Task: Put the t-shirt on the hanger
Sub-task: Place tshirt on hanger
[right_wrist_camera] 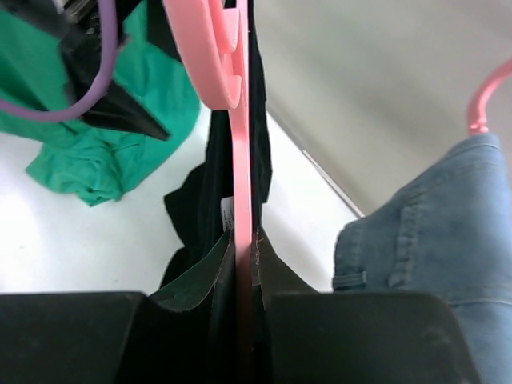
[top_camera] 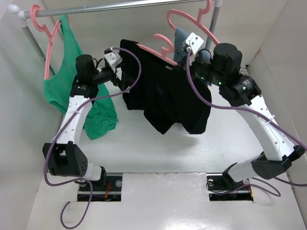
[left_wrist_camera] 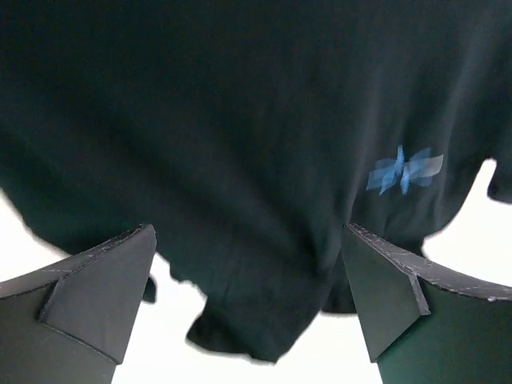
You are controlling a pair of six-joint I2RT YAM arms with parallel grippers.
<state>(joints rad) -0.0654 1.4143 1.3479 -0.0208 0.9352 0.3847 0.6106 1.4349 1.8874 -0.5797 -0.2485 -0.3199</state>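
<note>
Hanger (right_wrist_camera: 242, 160) pinched in right hand (right_wrist_camera: 244, 240); left hand (left_wrist_camera: 248, 230) spread wide, facing t-shirt (left_wrist_camera: 240, 120).

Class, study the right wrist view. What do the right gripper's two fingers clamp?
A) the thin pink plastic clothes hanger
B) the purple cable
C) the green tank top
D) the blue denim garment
A: in the right wrist view the right gripper has its dark fingers pressed against both sides of the thin pink plastic clothes hanger, which runs straight up from between them.

Bare table (top_camera: 158, 153) under t-shirt (top_camera: 168, 96) hem; green top (top_camera: 67, 86) crowding left, denim garment (right_wrist_camera: 432, 240) seemingly close right, rail (top_camera: 120, 7) overhead
</note>
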